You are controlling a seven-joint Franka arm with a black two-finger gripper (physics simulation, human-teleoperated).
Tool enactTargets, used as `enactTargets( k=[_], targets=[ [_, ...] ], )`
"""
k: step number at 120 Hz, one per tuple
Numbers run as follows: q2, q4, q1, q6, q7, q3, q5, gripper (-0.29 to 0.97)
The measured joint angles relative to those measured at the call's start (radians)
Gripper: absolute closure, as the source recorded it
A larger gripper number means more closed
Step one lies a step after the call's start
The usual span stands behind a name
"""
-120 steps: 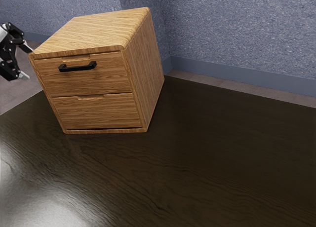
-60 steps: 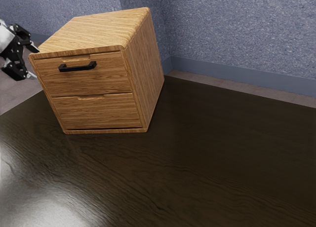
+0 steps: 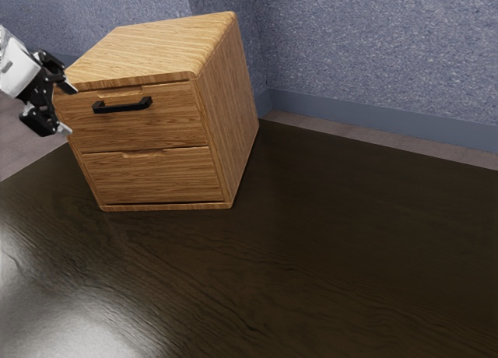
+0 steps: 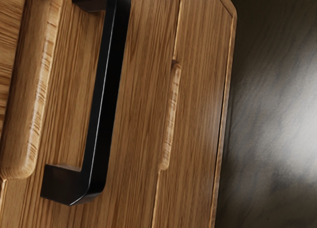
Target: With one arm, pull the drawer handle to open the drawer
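Observation:
A wooden cabinet (image 3: 167,54) with two drawers stands on the dark table (image 3: 311,272). The top drawer (image 3: 136,121) carries a black bar handle (image 3: 122,104) and sits flush with the cabinet front. My gripper (image 3: 64,107) hovers at the exterior view's left, in front of the top drawer's left end and a short way left of the handle. Its fingers are open and hold nothing. In the wrist view the handle (image 4: 101,104) is close ahead, running across the drawer front (image 4: 138,139), with the lower drawer (image 4: 198,119) beside it.
The lower drawer (image 3: 152,173) has no bar handle, only a small notch at its top edge. A blue-grey wall (image 3: 373,39) runs behind the cabinet. The dark tabletop (image 4: 272,119) stretches wide toward the exterior view's right and front.
My gripper has moved toward the exterior view's right, from the frame's left edge up to the front of the top drawer. The cabinet and its drawers have not moved.

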Motion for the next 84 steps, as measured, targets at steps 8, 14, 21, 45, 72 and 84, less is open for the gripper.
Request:
enactTargets(
  k=[8,14,21,45,72,84],
  targets=[
    [-0.001,0.000,-0.018,0.006,0.000,0.008,0.000,0.00],
    [-0.001,-0.001,-0.025,0.009,0.000,0.011,0.000,0.00],
    [-0.002,-0.004,-0.030,0.012,0.000,0.012,-0.001,0.00],
    [-0.002,-0.012,-0.032,0.017,-0.001,0.013,-0.001,0.11],
    [-0.002,-0.007,-0.032,0.027,-0.001,0.013,-0.002,0.15],
    [-0.002,-0.005,-0.034,0.034,-0.001,0.013,-0.002,0.16]
  ],
)
